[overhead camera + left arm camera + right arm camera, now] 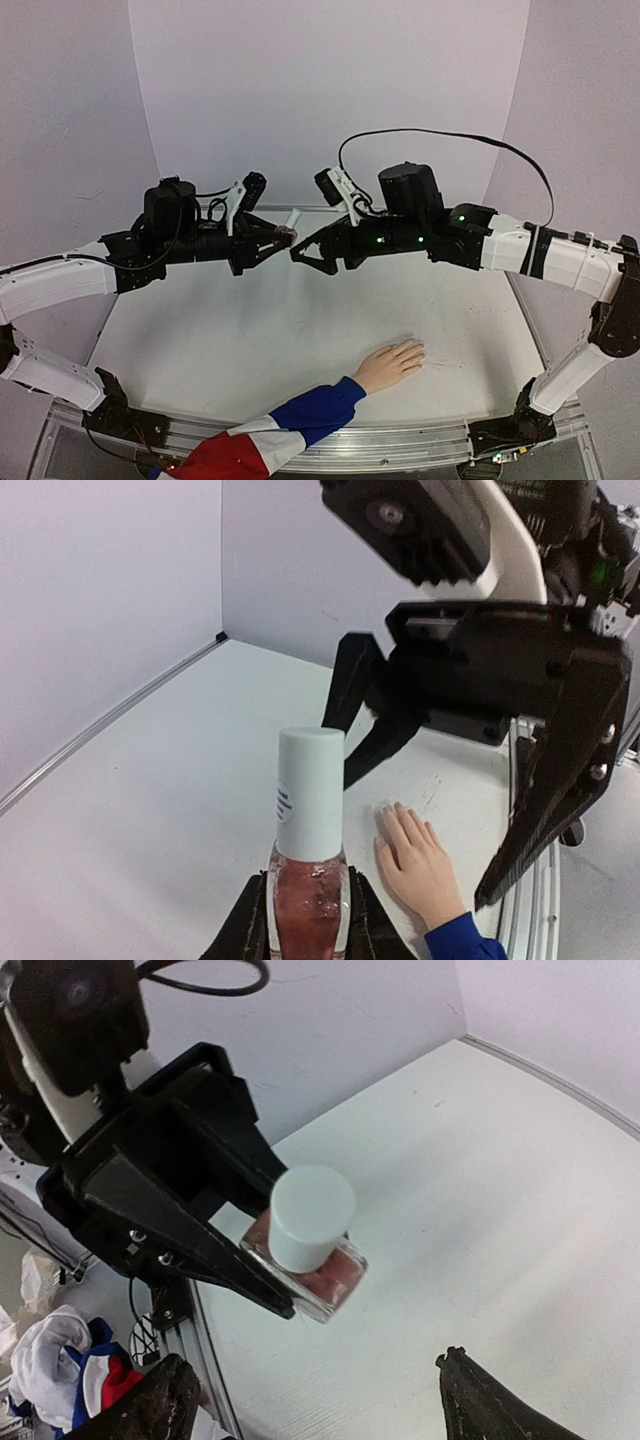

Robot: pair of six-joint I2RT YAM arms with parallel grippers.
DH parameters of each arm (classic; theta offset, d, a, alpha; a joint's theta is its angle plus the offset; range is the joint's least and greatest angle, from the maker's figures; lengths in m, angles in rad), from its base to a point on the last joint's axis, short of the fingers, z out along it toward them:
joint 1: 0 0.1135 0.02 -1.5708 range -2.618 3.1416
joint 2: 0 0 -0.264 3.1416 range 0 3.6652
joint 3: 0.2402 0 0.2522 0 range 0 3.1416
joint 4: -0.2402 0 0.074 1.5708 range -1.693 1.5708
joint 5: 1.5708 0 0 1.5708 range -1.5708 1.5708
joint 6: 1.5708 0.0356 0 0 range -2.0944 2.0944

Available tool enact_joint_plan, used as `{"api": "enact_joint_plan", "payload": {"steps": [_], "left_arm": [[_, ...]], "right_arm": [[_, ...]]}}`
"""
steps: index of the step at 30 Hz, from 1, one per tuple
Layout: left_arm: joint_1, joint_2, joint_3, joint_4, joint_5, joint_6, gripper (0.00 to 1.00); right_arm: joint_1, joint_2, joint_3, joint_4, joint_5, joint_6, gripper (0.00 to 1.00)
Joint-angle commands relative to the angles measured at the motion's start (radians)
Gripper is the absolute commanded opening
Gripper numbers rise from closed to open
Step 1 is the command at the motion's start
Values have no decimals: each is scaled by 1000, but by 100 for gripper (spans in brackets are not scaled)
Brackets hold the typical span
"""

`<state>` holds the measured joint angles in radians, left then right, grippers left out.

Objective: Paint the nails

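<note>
All nails (414, 350) of the pale hand (388, 368) indistinct, sleeve (300, 420) cut off below.

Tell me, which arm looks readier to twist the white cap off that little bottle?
The right, probably. The right tool stands open just in front of the white cap, while the left tool is shut on the bottle and can only hold it steady.
</note>
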<state>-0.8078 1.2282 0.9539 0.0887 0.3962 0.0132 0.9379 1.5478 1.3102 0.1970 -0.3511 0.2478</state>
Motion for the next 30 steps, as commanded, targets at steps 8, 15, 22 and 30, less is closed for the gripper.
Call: {"api": "enact_joint_plan", "payload": {"steps": [8,15,22,30], "left_arm": [[-23,36,-25,60,-28,144,0],[-37,38,-27,59,1,151,0],[-48,33,-24,59,1,150,0],[-54,47,-11,59,7,154,0]], "right_arm": [[-22,-24,209,-267,32,223,86],[-54,67,286,-296,-87,233,76],[-56,106,307,-297,-123,214,56],[-56,125,306,-292,-149,208,42]]}}
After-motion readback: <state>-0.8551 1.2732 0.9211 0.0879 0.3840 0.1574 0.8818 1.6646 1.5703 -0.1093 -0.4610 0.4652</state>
